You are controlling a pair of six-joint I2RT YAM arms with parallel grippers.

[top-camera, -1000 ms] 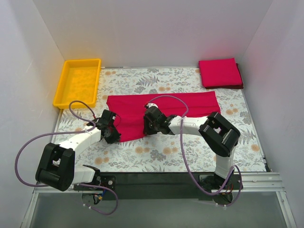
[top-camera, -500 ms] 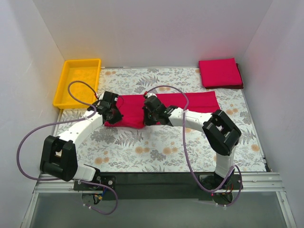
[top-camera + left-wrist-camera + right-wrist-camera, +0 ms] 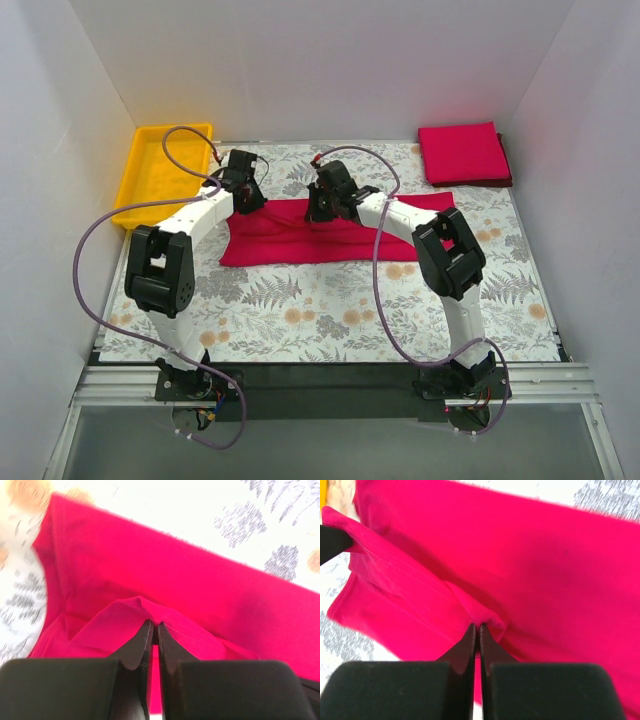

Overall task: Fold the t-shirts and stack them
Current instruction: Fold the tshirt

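Note:
A crimson-red t-shirt point(image 3: 330, 232) lies across the middle of the table as a long folded band. My left gripper point(image 3: 243, 197) is shut on its cloth edge at the far left; the left wrist view shows the fabric point(image 3: 150, 570) pinched at the fingertips point(image 3: 153, 630). My right gripper point(image 3: 318, 205) is shut on the same edge near the middle, the cloth point(image 3: 485, 570) bunched at its tips point(image 3: 478, 628). A second red t-shirt point(image 3: 463, 153), folded square, lies at the far right corner.
A yellow plastic tray point(image 3: 145, 195) stands at the far left, close to the left arm. White walls close the table on three sides. The floral tabletop point(image 3: 330, 310) lies between the shirt and the arm bases.
Both grippers have carried the shirt's near edge away from the bases, over the shirt to its far side. The shirt now lies as a narrower band.

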